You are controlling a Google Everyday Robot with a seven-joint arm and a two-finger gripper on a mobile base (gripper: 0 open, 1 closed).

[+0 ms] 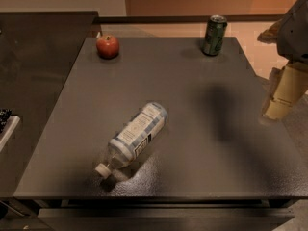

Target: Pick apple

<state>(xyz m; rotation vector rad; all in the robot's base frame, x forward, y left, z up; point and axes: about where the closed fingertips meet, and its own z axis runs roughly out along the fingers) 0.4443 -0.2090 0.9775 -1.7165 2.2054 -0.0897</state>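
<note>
The apple [108, 46] is small, round and red, and stands near the far left corner of the dark table [192, 143]. My gripper [280, 100] hangs at the right edge of the view, beyond the table's right side and well away from the apple. It is cream-coloured under a grey arm part, and nothing shows in it.
A green can [214, 35] stands upright near the far right corner. A clear plastic bottle [132, 138] with a white label lies on its side at the front middle, cap toward the front left. A dark counter [33, 81] adjoins the table on the left.
</note>
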